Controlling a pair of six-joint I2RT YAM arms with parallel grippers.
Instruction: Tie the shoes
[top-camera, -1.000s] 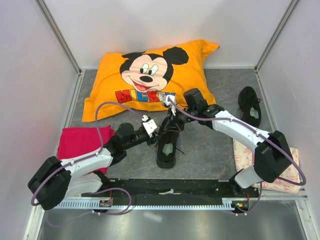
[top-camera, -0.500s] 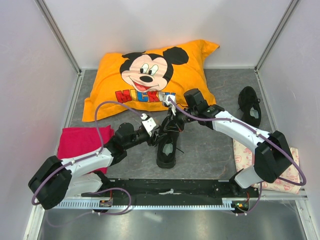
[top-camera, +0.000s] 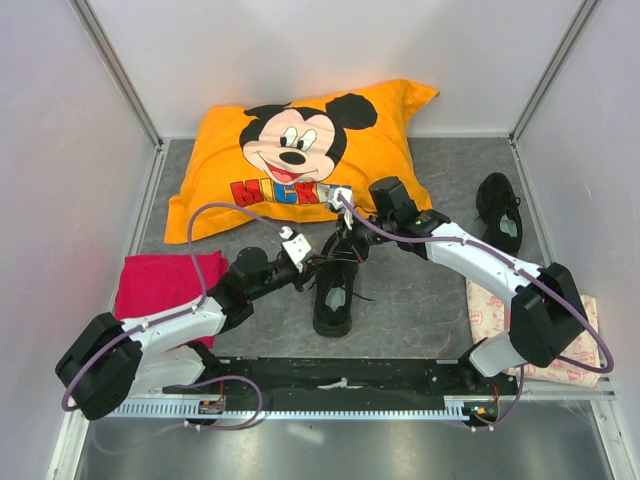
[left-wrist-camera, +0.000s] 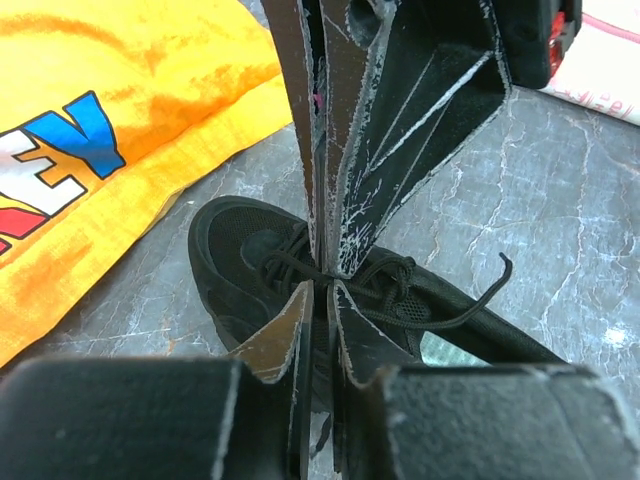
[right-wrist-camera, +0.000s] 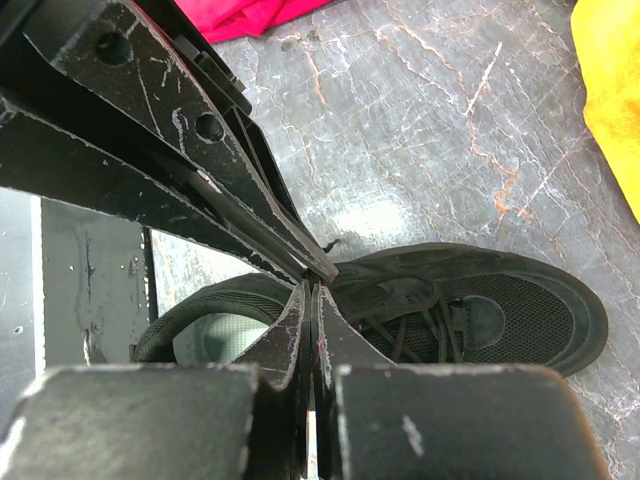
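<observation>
Closure: left gripper (left-wrist-camera: 320, 292) jaws, apart half a second ago, now nearly together, tip to tip with right gripper (right-wrist-camera: 312, 296) (jaws pressed together) over laces (left-wrist-camera: 400, 285) of shoe (top-camera: 333, 296) at middle of counter (top-camera: 420, 300); lace pinch probable, cannot tell for sure

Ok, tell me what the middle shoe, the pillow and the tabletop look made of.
Shoe: black woven mesh, matte; the weave shows on the toe.
Pillow: soft orange fabric, likely plush; it looks fuzzy and creased.
Tabletop: grey marble-look surface, faintly glossy with pale veins; possibly a printed sheet.
</observation>
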